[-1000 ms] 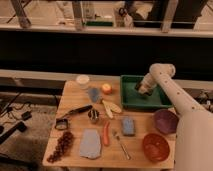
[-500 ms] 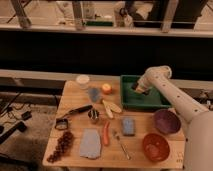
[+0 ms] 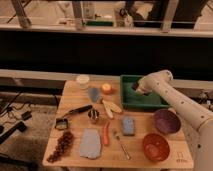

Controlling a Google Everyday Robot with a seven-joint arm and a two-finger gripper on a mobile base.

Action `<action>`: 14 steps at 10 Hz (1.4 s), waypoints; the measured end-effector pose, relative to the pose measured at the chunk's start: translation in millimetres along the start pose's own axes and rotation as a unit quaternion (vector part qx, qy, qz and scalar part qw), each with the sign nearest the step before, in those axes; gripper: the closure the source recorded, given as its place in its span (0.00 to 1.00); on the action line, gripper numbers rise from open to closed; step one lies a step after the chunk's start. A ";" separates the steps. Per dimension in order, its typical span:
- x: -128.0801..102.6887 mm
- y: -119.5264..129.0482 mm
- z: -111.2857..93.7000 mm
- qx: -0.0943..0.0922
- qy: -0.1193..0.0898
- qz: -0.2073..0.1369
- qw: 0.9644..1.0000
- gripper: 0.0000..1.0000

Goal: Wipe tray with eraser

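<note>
The gripper point(image 3: 135, 87) is positioned right of frame centre, held above the left part of the green tray point(image 3: 145, 103); the jaw state cannot be told, and the eraser cannot be distinguished.

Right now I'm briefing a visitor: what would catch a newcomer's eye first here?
The white arm reaching in from the right, its gripper above the green tray at the table's back right. Then the red bowl and purple bowl at the front right, and the carrot mid-table.
</note>
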State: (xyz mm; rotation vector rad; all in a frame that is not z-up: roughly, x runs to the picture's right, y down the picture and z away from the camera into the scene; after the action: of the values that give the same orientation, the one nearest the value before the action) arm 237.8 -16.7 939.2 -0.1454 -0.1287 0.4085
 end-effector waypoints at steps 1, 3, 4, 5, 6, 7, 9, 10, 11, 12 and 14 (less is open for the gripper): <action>-1.3 0.1 0.2 0.000 -0.001 -0.001 1.000 0.73; -3.0 0.3 0.8 -0.001 -0.001 -0.001 1.000 0.50; -2.2 0.1 0.4 0.000 -0.001 -0.001 1.000 0.41; -1.9 0.0 0.4 0.000 -0.001 -0.001 1.000 0.33; -2.2 0.0 0.5 0.000 -0.001 -0.001 1.000 0.23; -2.6 0.0 0.6 0.000 -0.001 -0.001 1.000 0.20; -2.9 -0.1 0.7 0.000 -0.001 -0.001 1.000 0.20; -2.7 -0.1 0.6 0.000 -0.001 -0.001 1.000 0.20; -2.9 0.0 0.7 0.000 -0.001 -0.001 1.000 0.20; -2.8 0.0 0.7 0.000 -0.001 -0.001 1.000 0.20; -2.6 -0.1 0.7 0.000 -0.001 -0.001 1.000 0.20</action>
State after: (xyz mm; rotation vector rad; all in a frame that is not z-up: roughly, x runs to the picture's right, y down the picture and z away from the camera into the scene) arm 235.3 -17.7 939.6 -0.1452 -0.1310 0.4068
